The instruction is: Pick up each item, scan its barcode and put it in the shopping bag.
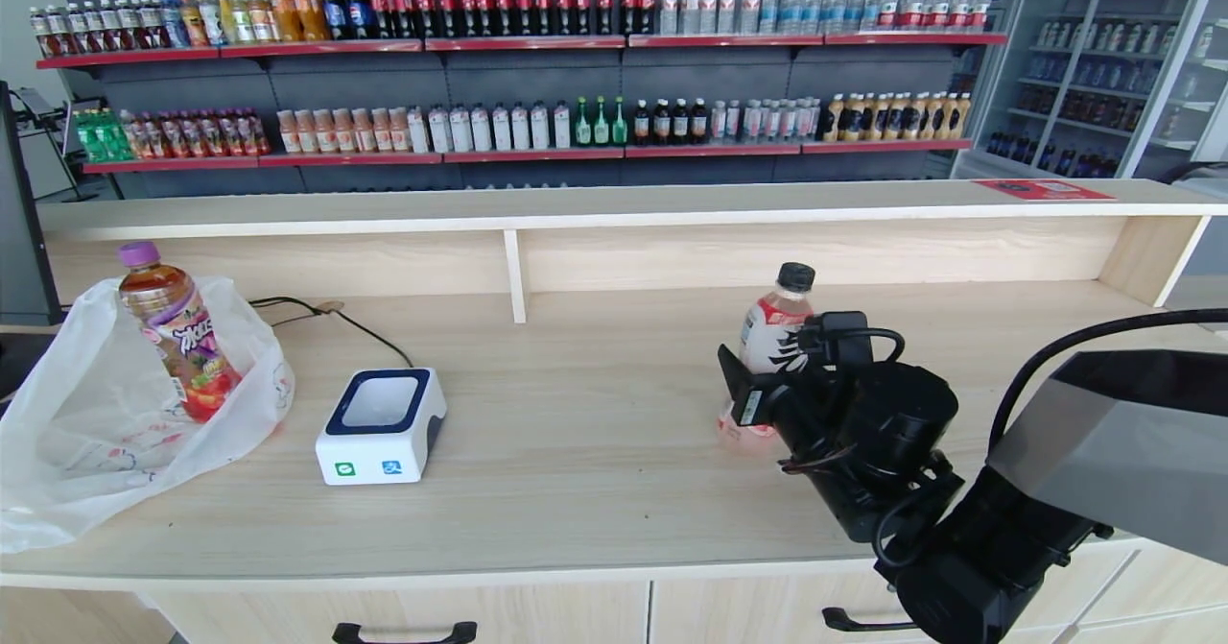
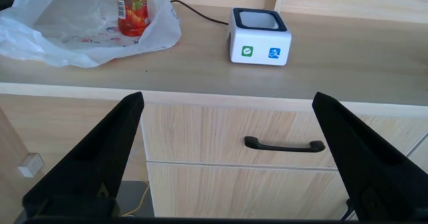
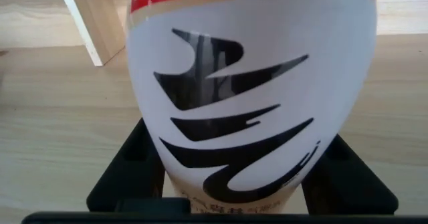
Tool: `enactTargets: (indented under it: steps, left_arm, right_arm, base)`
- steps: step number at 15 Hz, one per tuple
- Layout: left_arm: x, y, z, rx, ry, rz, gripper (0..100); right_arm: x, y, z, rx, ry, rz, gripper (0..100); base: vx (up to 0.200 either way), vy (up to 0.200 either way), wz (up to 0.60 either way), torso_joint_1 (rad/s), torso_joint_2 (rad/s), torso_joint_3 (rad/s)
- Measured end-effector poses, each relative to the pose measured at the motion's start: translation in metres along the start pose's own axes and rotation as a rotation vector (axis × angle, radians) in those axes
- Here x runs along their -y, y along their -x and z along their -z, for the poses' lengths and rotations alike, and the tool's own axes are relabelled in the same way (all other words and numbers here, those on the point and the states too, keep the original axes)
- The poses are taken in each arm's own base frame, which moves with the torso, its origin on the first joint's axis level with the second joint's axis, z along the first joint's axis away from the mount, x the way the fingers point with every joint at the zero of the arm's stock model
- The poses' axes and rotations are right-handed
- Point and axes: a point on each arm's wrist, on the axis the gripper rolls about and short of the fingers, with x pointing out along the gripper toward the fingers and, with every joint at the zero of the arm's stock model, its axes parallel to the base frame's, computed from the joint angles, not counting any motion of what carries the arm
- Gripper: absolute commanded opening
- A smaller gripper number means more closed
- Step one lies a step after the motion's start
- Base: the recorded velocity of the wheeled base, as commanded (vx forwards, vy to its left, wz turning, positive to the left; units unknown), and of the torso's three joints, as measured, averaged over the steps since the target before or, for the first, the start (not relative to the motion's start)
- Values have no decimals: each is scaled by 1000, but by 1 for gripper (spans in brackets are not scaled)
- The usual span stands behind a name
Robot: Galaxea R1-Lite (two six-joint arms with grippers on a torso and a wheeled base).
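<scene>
A pale pink drink bottle [image 1: 773, 335] with a black cap and a white label stands on the wooden counter [image 1: 595, 452], right of centre. My right gripper [image 1: 750, 400] is closed around its lower body; in the right wrist view the bottle [image 3: 249, 97] sits between the two black fingers [image 3: 127, 180], which press on its sides. A white barcode scanner [image 1: 382, 424] stands left of centre. Further left lies the white shopping bag [image 1: 86, 433] holding a purple-capped tea bottle [image 1: 177, 332]. My left gripper [image 2: 227, 157] hangs open in front of the counter's front edge, facing the scanner [image 2: 259, 35] and bag [image 2: 73, 30].
A raised ledge with a vertical divider [image 1: 515, 274] runs along the back of the counter. The scanner's cable [image 1: 336, 318] trails toward the bag. Drawers with black handles [image 2: 284, 144] sit under the counter. Shelves of drinks [image 1: 518, 68] line the far wall.
</scene>
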Motion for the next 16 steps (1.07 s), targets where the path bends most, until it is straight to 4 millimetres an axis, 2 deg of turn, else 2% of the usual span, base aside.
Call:
enactTargets:
  steps: [7,11,16]
  left_arm:
    - [0,0,0,0,0,1,100]
    - [0,0,0,0,1,0,100]
    - [0,0,0,0,2,0,100]
  right_arm:
    - [-3,5,-11,23,-24,-11,0]
    - [-2,10,-27,62,-39,-12,0]
    - [4,39,-59,108,-65,-46,0]
  base:
    - [0,0,0,0,0,0]
    - [0,0,0,0,0,0]
    - [0,0,0,0,0,0]
